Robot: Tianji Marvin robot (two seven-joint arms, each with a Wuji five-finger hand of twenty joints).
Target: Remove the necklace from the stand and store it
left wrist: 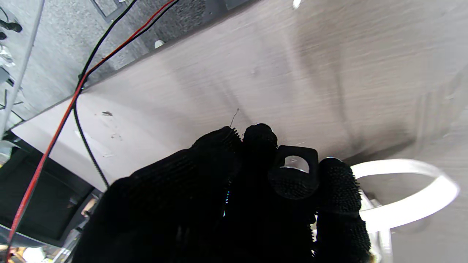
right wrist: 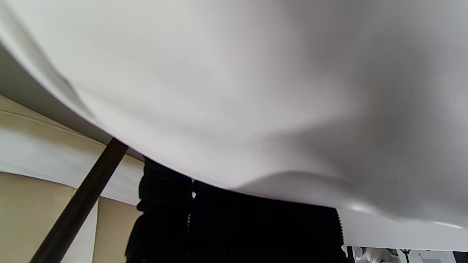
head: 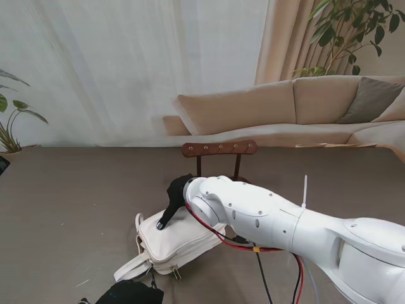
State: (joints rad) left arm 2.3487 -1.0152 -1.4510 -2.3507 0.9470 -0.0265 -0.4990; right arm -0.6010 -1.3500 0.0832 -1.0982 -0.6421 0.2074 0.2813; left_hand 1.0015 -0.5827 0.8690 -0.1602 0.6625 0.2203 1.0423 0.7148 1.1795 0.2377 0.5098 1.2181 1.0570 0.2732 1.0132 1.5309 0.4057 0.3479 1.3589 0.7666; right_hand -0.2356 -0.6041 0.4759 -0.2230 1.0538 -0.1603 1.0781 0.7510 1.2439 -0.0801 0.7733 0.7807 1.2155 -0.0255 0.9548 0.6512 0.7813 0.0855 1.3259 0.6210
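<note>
Reaching in from the lower right of the frame on a white arm (head: 304, 234), planting the black-gloved right robot hand (head: 173, 201) on a white handbag (head: 180, 244) just below frame centre, one finger pointing down against the fabric; not showing whether gripping or merely pressing. Sitting at the bottom edge as the left robot hand (head: 130, 293), fingers (left wrist: 336, 182) bunching together beside the bag's strap (left wrist: 420, 204); not telling whether clamping on anything. Resting all this on the grey surface (head: 76, 209). Rising just beyond at frame centre as the wooden stand (head: 219, 149); necklace not showing clearly enough to place.
</note>
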